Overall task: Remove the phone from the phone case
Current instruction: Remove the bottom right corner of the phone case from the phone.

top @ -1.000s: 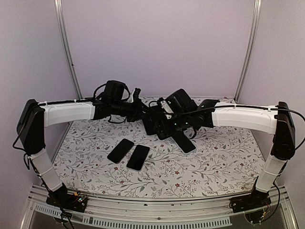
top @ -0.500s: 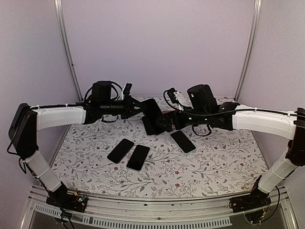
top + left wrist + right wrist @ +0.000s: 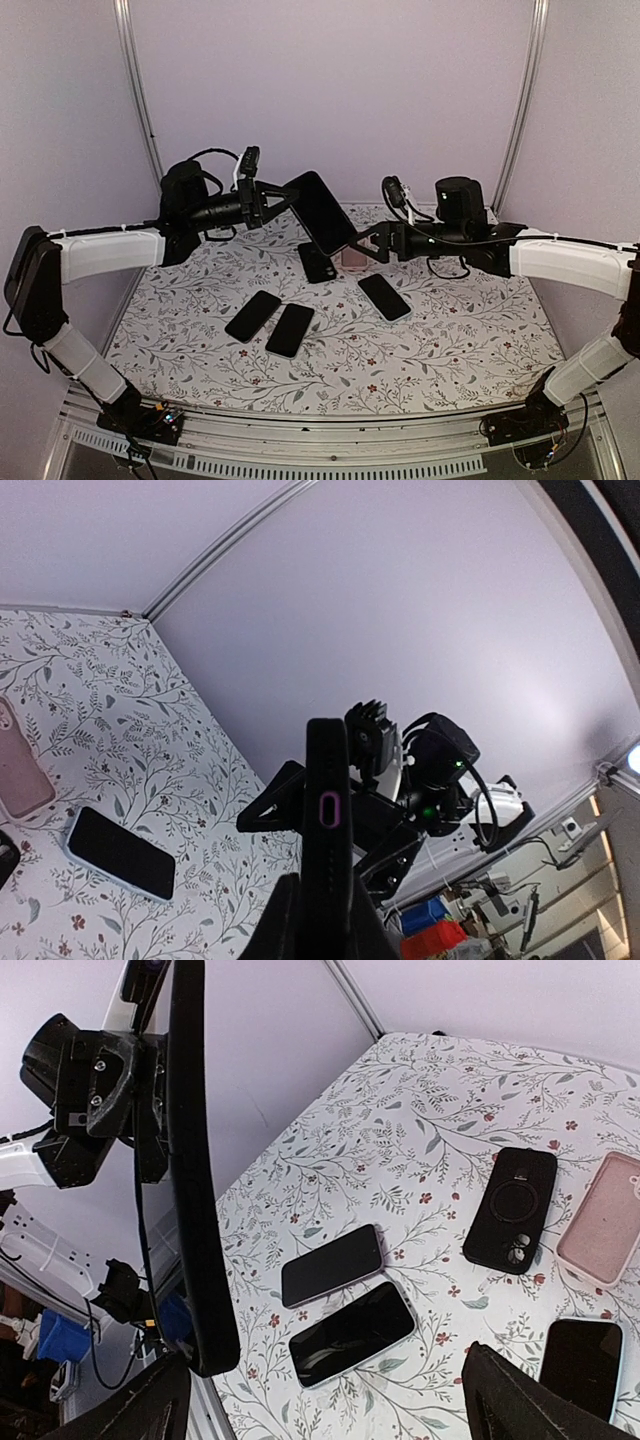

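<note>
A black phone case (image 3: 320, 212) hangs tilted in the air above the back of the table, with my left gripper (image 3: 277, 204) shut on its upper left end. The left wrist view shows it edge-on (image 3: 328, 810), with a purple-ringed port hole and my left gripper (image 3: 328, 895) clamped on it. I cannot tell whether a phone sits inside. My right gripper (image 3: 373, 240) stands open and empty just right of the case, and its fingers (image 3: 150, 1405) spread wide. A dark phone (image 3: 385, 297) lies flat below it.
Two phones (image 3: 253, 315) (image 3: 290, 330) lie side by side at the middle front of the floral table (image 3: 470, 340). An empty black case (image 3: 318, 263) and a pink case (image 3: 352, 260) lie at the back, under the held case. Walls and frame posts (image 3: 140, 100) enclose the table.
My left arm has lifted the black case up and away to the left. My right gripper has opened and drawn back to the right.
</note>
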Robot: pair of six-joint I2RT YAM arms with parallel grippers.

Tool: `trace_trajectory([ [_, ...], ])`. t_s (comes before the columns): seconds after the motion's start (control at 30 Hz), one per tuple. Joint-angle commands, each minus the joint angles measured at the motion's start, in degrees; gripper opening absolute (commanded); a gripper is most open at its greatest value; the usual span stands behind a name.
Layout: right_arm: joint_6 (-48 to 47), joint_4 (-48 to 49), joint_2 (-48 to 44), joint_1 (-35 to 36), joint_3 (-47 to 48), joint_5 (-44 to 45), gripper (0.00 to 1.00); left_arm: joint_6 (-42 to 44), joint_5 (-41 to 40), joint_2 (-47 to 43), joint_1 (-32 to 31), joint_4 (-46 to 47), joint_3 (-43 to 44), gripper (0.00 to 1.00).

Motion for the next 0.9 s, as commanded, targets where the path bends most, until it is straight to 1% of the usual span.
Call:
trace_trajectory([
  [0.0, 2.28, 3.75, -1.93, -1.58, -1.66, -3.44, 0.96, -3.95, 3.61, -0.91, 0.28, 11.84, -0.39, 0.0],
  [0.3, 4.31, 4.18, -1.13, -3.28, -2.25, -5.25, 0.96, -7.29, 6.41, -0.55, 0.02, 20.65, -1.5, 0.0],
  [0.57, 7.92, 5.6, 0.85, -5.96, -3.58, -8.72, 0.95, -12.11, 8.96, -0.31, -0.62, 30.69, -2.8, 0.0],
  [0.87, 10.29, 7.29, 2.25, -6.96, -4.13, -11.23, 0.95, -12.04, 12.05, 0.72, -3.43, 32.51, -0.6, 0.0],
])
